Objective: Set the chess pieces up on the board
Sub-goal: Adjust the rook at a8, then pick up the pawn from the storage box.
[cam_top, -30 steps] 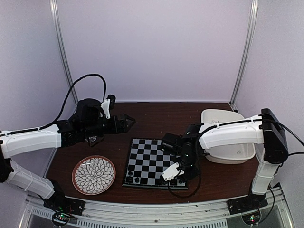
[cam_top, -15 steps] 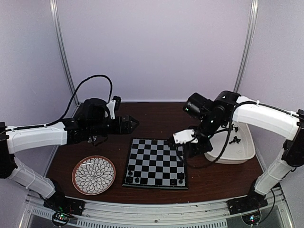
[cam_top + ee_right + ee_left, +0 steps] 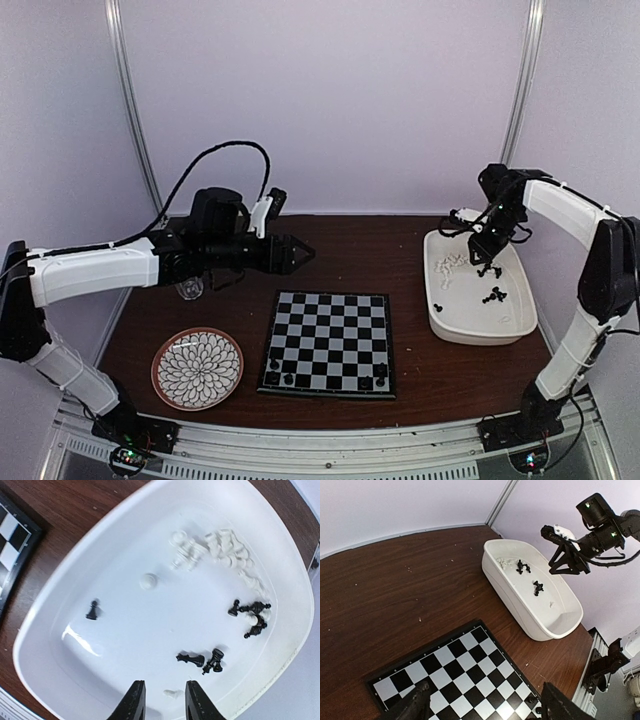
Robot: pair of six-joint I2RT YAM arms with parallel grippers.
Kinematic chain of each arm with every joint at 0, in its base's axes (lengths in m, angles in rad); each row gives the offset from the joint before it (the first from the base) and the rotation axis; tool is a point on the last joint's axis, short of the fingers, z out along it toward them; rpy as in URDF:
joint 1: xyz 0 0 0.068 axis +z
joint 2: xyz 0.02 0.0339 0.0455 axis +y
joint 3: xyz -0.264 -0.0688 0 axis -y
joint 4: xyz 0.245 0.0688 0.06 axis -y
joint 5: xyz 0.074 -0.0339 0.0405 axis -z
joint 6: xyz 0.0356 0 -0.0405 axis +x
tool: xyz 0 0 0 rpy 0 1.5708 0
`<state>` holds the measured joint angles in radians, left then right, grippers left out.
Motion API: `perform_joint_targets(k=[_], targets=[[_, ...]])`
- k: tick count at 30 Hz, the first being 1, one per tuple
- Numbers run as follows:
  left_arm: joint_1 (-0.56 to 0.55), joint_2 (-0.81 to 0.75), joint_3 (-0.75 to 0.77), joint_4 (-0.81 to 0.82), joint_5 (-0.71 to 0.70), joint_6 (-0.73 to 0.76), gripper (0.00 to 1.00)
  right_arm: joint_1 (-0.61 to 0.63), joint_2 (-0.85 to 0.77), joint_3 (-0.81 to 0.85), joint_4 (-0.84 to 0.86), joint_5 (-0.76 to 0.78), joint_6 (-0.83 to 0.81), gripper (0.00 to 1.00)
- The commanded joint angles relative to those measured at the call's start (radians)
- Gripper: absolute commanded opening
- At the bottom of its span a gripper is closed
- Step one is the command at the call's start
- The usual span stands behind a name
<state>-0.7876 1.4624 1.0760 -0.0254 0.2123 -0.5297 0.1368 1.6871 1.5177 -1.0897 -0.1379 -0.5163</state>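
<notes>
The board (image 3: 328, 330) lies at the table's middle front, with several black chess pieces (image 3: 282, 374) on its nearest rows at both corners. Other chess pieces, white (image 3: 447, 268) and black (image 3: 493, 295), lie in the white tub (image 3: 480, 327). My right gripper (image 3: 487, 260) hangs over the tub, open by a narrow gap and holding nothing. In the right wrist view its fingers (image 3: 134, 700) stand above a fallen white piece (image 3: 173, 694). My left gripper (image 3: 300, 254) hovers behind the board's left corner, open and empty. Its wrist view shows the board (image 3: 465, 665) below.
A round flower-patterned plate (image 3: 197, 368) sits left of the board. The tub (image 3: 520, 610) stands right of the board on the brown table. Metal frame posts and pale walls close in the back and sides.
My right arm swung from the board's near right corner back to above the tub. My left gripper drifted a little right and its jaws narrowed somewhat.
</notes>
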Motion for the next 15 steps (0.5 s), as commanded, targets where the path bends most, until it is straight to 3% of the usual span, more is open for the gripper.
perform_joint_targets(k=[1,6,15], targets=[[-0.006,0.022,0.011,0.008,0.060,0.023,0.76,-0.040,0.049,-0.023,-0.047,0.153,-0.024,0.30],[-0.006,0.031,0.015,0.018,0.096,0.016,0.76,-0.059,0.170,-0.028,-0.131,0.206,-0.126,0.27],[-0.005,0.029,0.012,0.005,0.103,0.018,0.76,-0.057,0.216,-0.044,-0.069,0.272,-0.292,0.29]])
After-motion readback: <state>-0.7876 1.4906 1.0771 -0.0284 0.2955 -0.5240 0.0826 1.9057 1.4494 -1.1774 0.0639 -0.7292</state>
